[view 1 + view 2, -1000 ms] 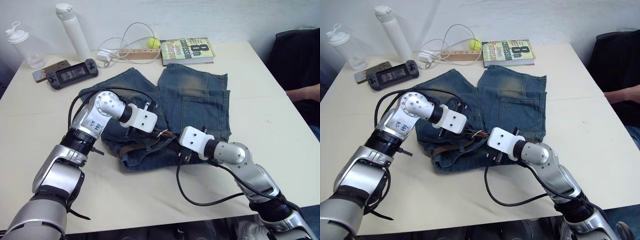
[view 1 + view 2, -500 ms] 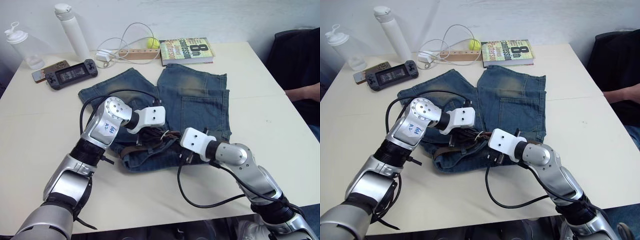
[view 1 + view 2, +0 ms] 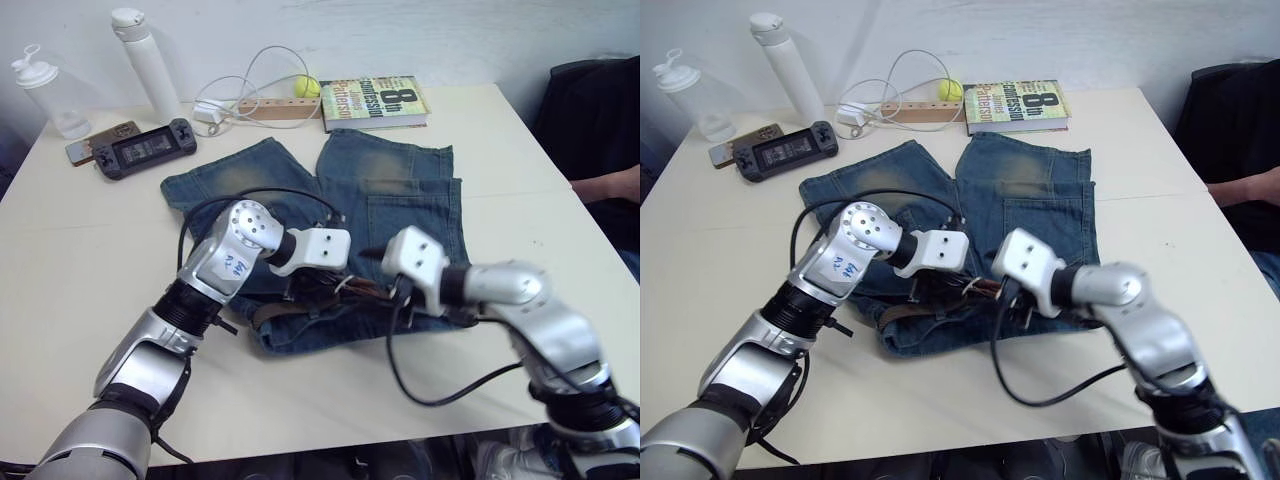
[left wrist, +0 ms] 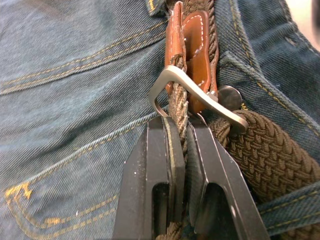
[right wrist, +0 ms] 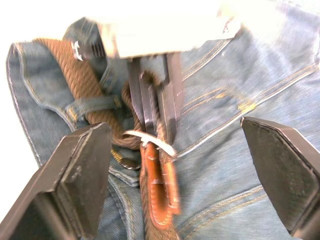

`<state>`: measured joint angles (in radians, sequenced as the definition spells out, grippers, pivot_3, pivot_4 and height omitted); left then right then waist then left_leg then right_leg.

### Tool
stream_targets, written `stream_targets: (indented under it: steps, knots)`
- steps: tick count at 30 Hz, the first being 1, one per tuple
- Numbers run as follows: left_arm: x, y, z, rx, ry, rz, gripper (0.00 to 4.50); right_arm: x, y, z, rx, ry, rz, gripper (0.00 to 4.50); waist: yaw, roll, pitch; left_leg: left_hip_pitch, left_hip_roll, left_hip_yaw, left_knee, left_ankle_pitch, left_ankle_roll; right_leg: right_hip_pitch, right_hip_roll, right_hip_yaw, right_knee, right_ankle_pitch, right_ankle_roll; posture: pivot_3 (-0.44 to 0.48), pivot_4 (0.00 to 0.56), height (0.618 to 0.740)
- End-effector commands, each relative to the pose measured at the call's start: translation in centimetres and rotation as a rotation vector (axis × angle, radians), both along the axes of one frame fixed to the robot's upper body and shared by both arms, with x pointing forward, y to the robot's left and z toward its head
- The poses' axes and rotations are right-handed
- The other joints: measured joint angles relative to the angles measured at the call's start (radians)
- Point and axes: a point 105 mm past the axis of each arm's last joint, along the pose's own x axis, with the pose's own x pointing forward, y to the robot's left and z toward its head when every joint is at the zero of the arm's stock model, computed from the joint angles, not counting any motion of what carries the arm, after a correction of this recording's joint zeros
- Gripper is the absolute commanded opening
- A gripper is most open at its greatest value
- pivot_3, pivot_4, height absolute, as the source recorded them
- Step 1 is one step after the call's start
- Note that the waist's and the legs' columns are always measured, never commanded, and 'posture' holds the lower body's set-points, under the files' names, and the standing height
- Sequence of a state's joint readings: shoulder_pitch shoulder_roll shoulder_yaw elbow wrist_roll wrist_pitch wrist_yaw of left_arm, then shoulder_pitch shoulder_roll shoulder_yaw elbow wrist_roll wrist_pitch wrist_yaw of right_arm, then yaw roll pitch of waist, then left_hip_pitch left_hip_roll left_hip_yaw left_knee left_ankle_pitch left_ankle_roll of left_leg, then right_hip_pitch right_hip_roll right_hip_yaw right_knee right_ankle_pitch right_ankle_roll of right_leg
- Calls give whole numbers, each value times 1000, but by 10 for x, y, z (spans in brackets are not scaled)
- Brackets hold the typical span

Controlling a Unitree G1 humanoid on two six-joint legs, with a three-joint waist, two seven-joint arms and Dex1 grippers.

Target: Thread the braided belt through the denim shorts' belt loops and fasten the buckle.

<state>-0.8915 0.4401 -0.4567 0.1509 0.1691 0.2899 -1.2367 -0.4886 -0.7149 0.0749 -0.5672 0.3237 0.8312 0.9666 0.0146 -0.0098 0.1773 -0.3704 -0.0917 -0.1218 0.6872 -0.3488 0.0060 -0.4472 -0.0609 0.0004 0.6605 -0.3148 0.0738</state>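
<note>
Fastening stage: left gripper (image 4: 178, 131) fingers pinch the braided belt (image 4: 270, 160) just at the buckle (image 4: 172, 82); right gripper (image 5: 175, 170) fingers splayed wide, ready to take the strap.

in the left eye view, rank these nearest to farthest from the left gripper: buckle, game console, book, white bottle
1. buckle, right at the left gripper
2. book, along the table's far edge
3. game console, back left on the table
4. white bottle, along the table's far edge, back left
</note>
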Motion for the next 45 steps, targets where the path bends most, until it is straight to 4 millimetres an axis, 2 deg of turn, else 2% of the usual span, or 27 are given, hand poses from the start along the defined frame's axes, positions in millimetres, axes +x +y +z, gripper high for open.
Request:
stream_targets:
  steps: [1,2,4,8,12,16,22,25,32,33,36,38,41,45]
  knots:
    - [-7,-2,4,-2,-18,-42,0,8,-16,19,-39,-97,-40,4447,5,0,0,0,0,1,0,0,0,0,0,0,0,0,0,0,150,734]
    - [-7,-2,4,-2,-17,-43,0,13,-20,21,-66,-129,-59,4447,5,0,0,0,0,2,0,0,0,0,0,1,0,0,0,0,150,734]
    - [-8,-2,4,-8,-11,-41,0,21,-27,11,-151,-164,-68,4447,8,0,0,0,0,3,1,0,0,0,0,2,0,0,0,0,150,734]
    - [-9,-4,5,-22,-8,-37,0,23,-29,-8,-207,-160,-41,4447,10,0,0,0,0,3,2,0,1,0,0,2,0,0,0,0,150,734]
    - [-10,-6,7,-34,-4,-32,0,22,-23,-19,-200,-151,-22,4447,9,0,0,0,0,3,3,0,1,0,0,2,1,0,0,0,150,734]
    - [-11,-7,5,-29,-1,-38,0,19,-11,-22,-122,-109,-5,4447,9,0,0,0,0,3,4,0,1,0,0,2,1,0,0,0,150,734]
    - [-12,-7,6,-25,-5,-48,0,22,-11,-22,-94,-110,-55,4447,10,0,0,0,0,3,4,-1,1,0,0,2,1,0,0,0,150,734]
    - [-11,-5,5,-20,-9,-45,0,23,-11,-23,-75,-99,-70,3656,10,0,0,0,0,3,4,-1,1,0,0,2,1,0,0,0,150,734]
    - [-10,-4,6,-24,-15,-37,0,20,-8,-39,-114,-41,-42,161,9,0,0,0,0,3,4,-1,1,0,0,2,1,0,0,0,150,734]
    - [-9,-4,7,-26,-17,-36,0,20,-8,-40,-118,-38,-36,31,9,0,0,0,0,3,4,-1,1,0,0,2,1,0,0,0,150,734]
    - [-8,-6,13,-65,-21,-29,0,19,-7,-42,-125,-34,-27,31,9,0,0,0,0,3,5,-1,1,0,0,2,1,0,0,0,150,734]
    - [-15,-9,24,-150,73,-28,0,20,-7,-43,-127,-36,-25,31,9,0,0,0,0,3,5,-1,1,0,0,2,1,0,0,0,150,734]
    - [-26,-3,41,-230,196,-28,1264,21,-8,-44,-145,-45,-19,0,8,0,0,0,0,3,5,-1,1,0,1,2,2,0,0,0,150,734]
    - [-23,20,65,-315,244,58,2797,24,-11,-44,-159,-64,-18,0,8,0,0,-1,0,3,6,-1,1,0,0,2,2,0,0,0,150,734]
